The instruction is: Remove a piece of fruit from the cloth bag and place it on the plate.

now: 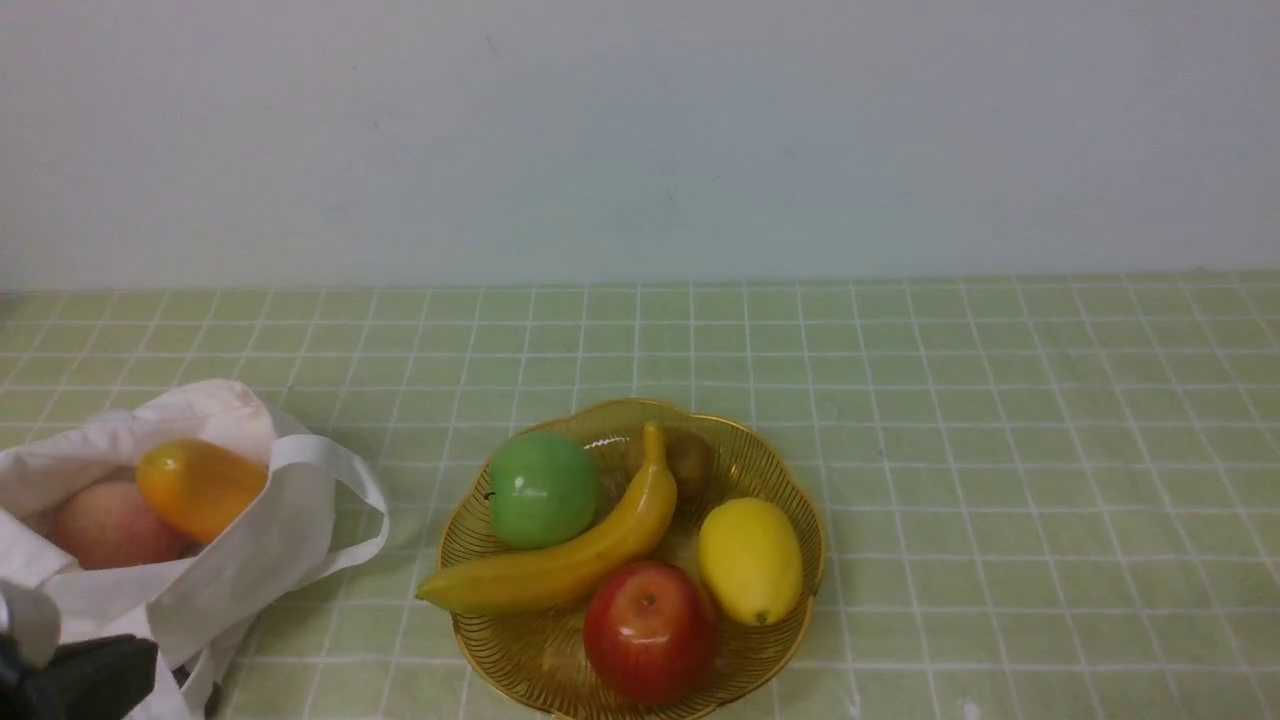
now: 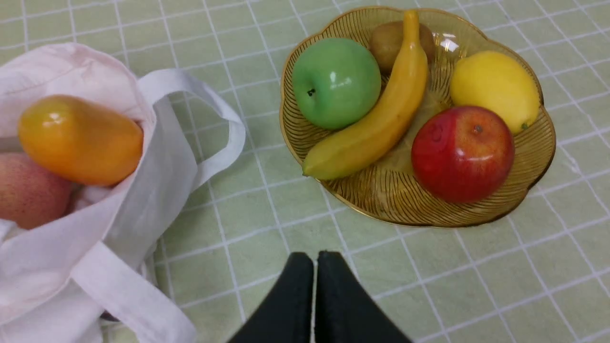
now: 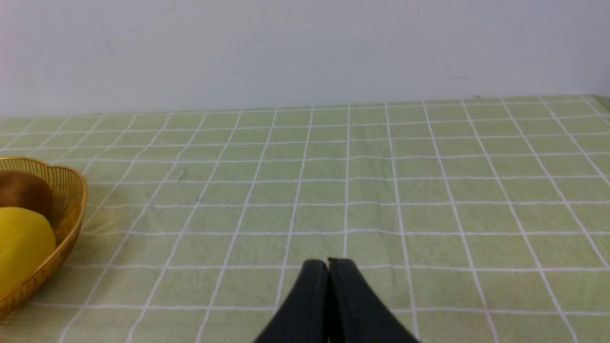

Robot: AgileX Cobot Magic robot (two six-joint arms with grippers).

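left wrist view has the left claw (image 2: 314,267) pressed together with nothing in it, hovering over the tablecloth (image 2: 267,205) between bag and plate. right claw (image 3: 328,269) is pinched closed and empty too, off to the right of the plate. banana (image 2: 376,119) lies across the plate (image 2: 429,220) beside a green apple (image 2: 336,83), so i'd call the job pretty much done. cloth bag (image 2: 143,200) on the near left holds an orange fruit (image 2: 78,140) and a pinkish one (image 2: 28,190).
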